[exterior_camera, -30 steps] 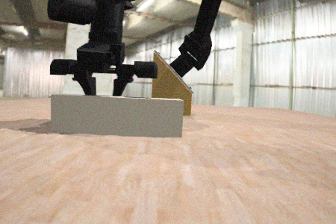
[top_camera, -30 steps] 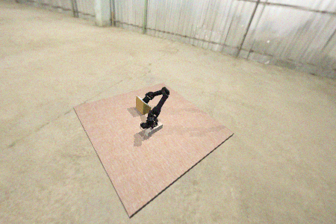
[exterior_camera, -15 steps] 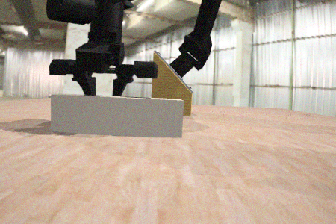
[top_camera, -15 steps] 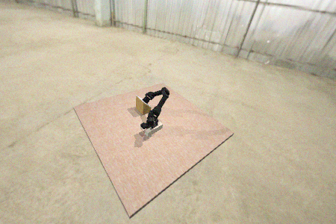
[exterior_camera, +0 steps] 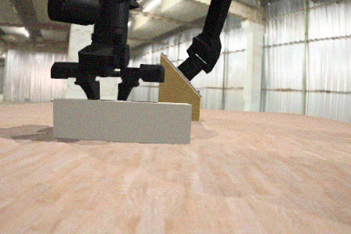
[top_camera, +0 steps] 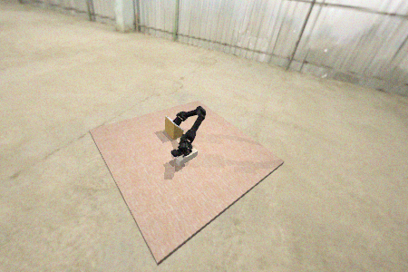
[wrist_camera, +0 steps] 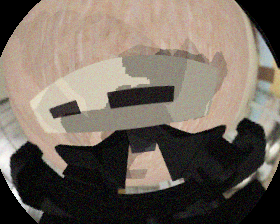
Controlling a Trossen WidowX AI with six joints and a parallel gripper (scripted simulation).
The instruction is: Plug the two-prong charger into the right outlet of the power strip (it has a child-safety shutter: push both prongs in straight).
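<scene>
The power strip point(top_camera: 193, 154) point(exterior_camera: 121, 123) point(wrist_camera: 196, 92) is a pale grey block lying on the board. Its top shows two dark rectangular openings in the wrist view, one large and one small. My gripper point(exterior_camera: 108, 96) point(wrist_camera: 140, 123) points down over the strip. It is shut on the charger point(wrist_camera: 142, 142), a dark body between the fingertips that overlaps the strip's near edge in the wrist view. In the exterior view the fingertips and charger are hidden behind the strip's upper edge. The prongs are not visible, so their fit in an outlet cannot be told.
A yellow-brown wedge block point(top_camera: 173, 129) point(exterior_camera: 177, 97) with a slanted face stands behind the strip, at the arm's base. The arm point(top_camera: 196, 124) point(exterior_camera: 218, 13) arches over from there. The pinkish board point(top_camera: 218, 183) point(exterior_camera: 234, 173) lies on the pale floor.
</scene>
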